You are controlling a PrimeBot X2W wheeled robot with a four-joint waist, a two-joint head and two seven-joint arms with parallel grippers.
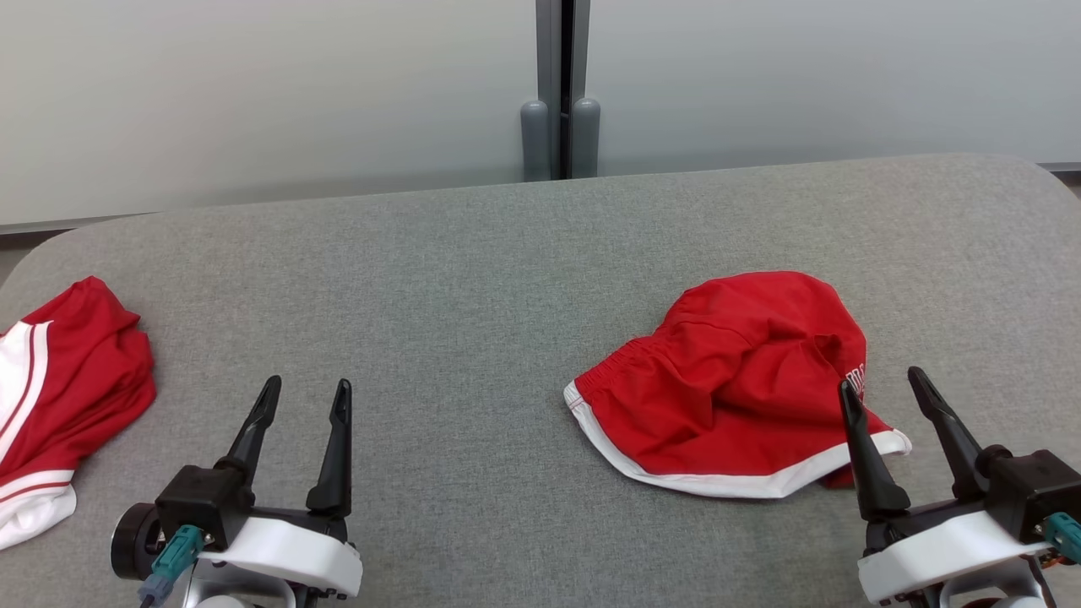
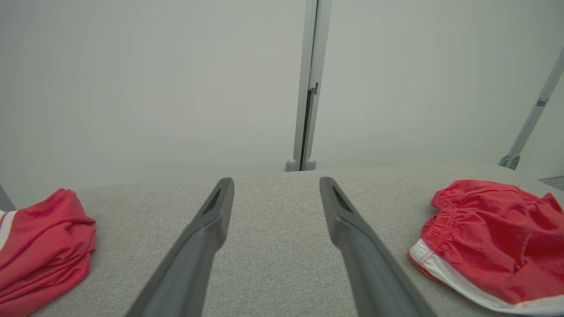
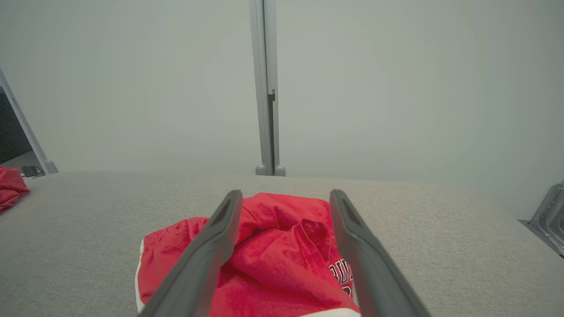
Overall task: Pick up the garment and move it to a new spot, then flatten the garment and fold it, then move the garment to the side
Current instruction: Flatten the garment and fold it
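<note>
1. Head view. A grey fabric-covered table (image 1: 473, 279) stands before a pale wall, with a grey post (image 1: 560, 101) rising behind its far edge.
2. The red shorts (image 1: 735, 380), trimmed in white, lie crumpled on the table, nearer than the post and to its right, waistband turned toward the post's side.
3. A second garment (image 1: 76, 380), red and white, lies well left of the post at the table's left edge.
4. The left pincer (image 1: 306, 384) is left of the post over bare table, fingers spread, nothing between them.
5. The right pincer (image 1: 881, 380) is right of the post, fingers spread, tips over the right hem of the shorts. Contact cannot be told.
6. Left wrist view. The left pincer (image 2: 276, 180) points toward the post (image 2: 310, 88), fingers well apart, with only bare table (image 2: 273, 246) between them.
7. The red shorts (image 2: 489, 237) lie right of the post, and the second garment (image 2: 44, 242) lies left of it. Both are clear of the fingers.
8. Right wrist view. The right pincer (image 3: 285, 192) points toward the post (image 3: 265, 88), fingers spread and gripping nothing.
9. The red shorts (image 3: 273, 259) lie on the table (image 3: 440, 229) in line with the post, and both fingers cross them. Dark lettering shows beside the right finger.
10. The second garment (image 3: 11, 187) shows far left of the post, at the edge of the view.
</note>
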